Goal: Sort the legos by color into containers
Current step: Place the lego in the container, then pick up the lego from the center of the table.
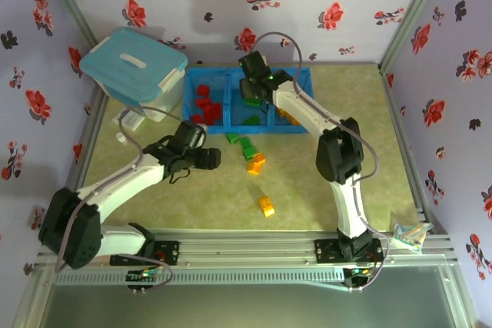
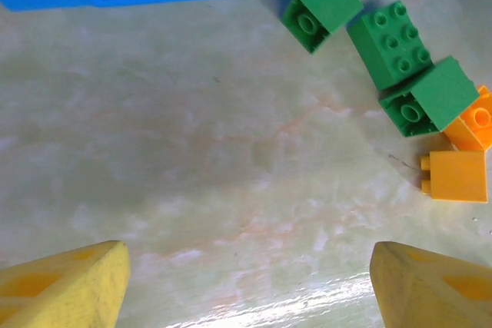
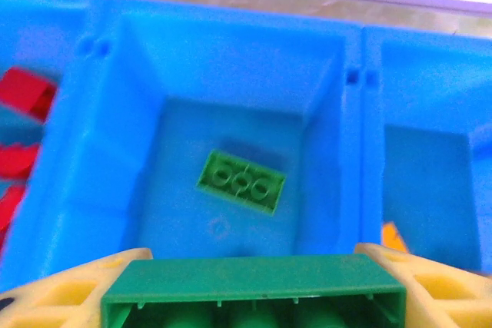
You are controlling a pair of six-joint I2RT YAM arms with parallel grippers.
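Presently, by item.

Room: lilac walls (image 1: 231, 5) printed with red and dark flowers, on three sides. Metal rails (image 1: 246, 242) run along the near edge.

Table (image 1: 154, 205): pale green-beige, marbled, with a glossy glare under my left gripper (image 2: 246, 289).

Tray (image 1: 306, 74): blue, three compartments, at the far middle of the table.
- Left compartment: red legos (image 1: 204, 101).
- Middle compartment: one green lego (image 3: 241, 182), flat on the floor.
- Right compartment: orange pieces (image 3: 392, 236), partly hidden by the wall.

Tub (image 1: 134, 63): white with a light-blue lid, far left, just beside the tray.

Loose on the table:
- Three green legos (image 2: 388, 44), clustered just in front of the tray.
- Two orange legos (image 2: 457, 176), just beside them on the near side.
- One yellow lego (image 1: 267, 206), apart, nearer the rails.

Left gripper: low over bare table, left of the cluster. Its fingers (image 2: 61, 286) are spread wide with nothing between them.

Right gripper (image 3: 254, 297): over the middle compartment, opening around a green brick (image 3: 254, 278). The brick lies long side across, hollow underside toward the camera.

Packet (image 1: 411, 233): small, crumpled, at the near right corner by the rails.
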